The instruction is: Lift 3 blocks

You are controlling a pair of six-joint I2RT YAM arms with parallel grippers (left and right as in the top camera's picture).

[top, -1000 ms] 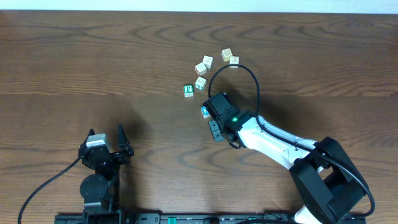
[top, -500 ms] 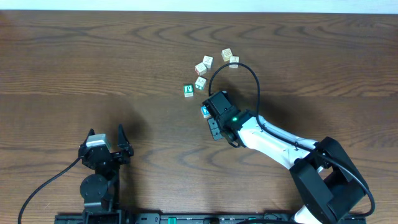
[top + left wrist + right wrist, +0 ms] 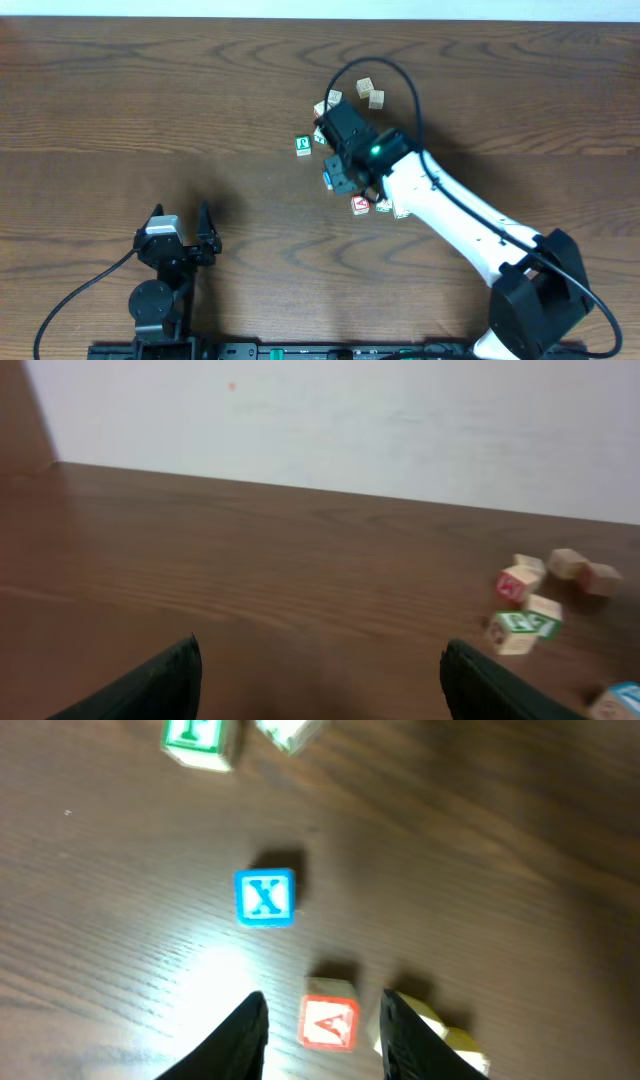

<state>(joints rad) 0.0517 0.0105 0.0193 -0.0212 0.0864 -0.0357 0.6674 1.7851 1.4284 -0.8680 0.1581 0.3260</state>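
Three blocks lie in a row on the table. The red block with a white "A" [image 3: 360, 203] [image 3: 329, 1022] is at the left, with two pale cream blocks [image 3: 383, 207] [image 3: 403, 212] to its right. My right gripper [image 3: 348, 183] [image 3: 325, 1035] hangs above them, open and holding nothing. In the right wrist view the "A" block shows on the table between the fingers, and a cream block [image 3: 452, 1038] is partly hidden behind the right finger. My left gripper [image 3: 181, 218] [image 3: 320, 680] stands open at the near left, far from the blocks.
A blue "X" cube [image 3: 329, 178] [image 3: 265, 898] sits just left of the row. A green-faced cube [image 3: 302, 145] [image 3: 200, 738] lies beyond it. Several more cubes are scattered farther back, most of them cream cubes [image 3: 366, 86] [image 3: 377, 98]. The right arm's cable loops over them.
The right arm has swung toward the far side of the table. The red "A" block and two cream blocks now show on the table where the gripper was. The left arm has moved slightly to the right.
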